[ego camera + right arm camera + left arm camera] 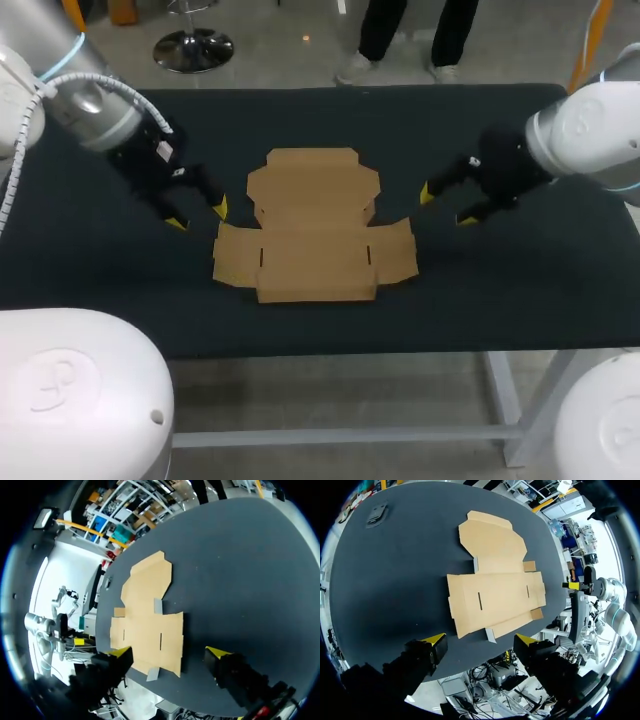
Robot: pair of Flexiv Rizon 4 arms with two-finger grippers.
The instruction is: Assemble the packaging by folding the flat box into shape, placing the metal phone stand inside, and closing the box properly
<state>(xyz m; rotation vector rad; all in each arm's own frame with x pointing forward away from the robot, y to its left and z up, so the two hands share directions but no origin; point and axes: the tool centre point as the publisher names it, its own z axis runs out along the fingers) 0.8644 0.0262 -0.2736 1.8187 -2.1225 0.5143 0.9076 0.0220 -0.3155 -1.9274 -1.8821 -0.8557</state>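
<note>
The left gripper (198, 214) and right gripper (446, 205) both hang with fingers spread, holding nothing. The flat box (315, 225) lies between them, just ahead of each. Folding likely goes best if one fingertip slides under a side flap while the other gripper pins the base.

A plain light-brown cardboard box (312, 225) on a dark, near-black worktop (500, 290). The left arm (85, 95) and right arm (590, 130) are white and grey, with black jaws tipped bright yellow.
</note>
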